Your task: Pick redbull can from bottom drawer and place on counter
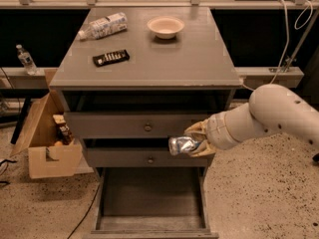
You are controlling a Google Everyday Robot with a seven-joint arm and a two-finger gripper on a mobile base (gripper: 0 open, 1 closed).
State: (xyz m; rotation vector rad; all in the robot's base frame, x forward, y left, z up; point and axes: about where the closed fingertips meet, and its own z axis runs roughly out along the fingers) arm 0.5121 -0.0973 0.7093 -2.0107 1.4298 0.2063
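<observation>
My gripper (pixel 193 142) is shut on the redbull can (pixel 181 145), a shiny silver can held sideways in front of the middle drawer, right of its knob. The white arm (pixel 269 116) reaches in from the right. The bottom drawer (pixel 150 195) is pulled out below the can and its grey floor is bare. The counter (pixel 179 59) is the grey top of the cabinet, well above the can.
On the counter lie a clear plastic bottle (pixel 103 26), a black candy bar (pixel 110 58) and a pale bowl (pixel 165 27). Two shallower drawers with knobs (pixel 147 128) stand slightly open. An open cardboard box (pixel 48 143) sits on the floor at left.
</observation>
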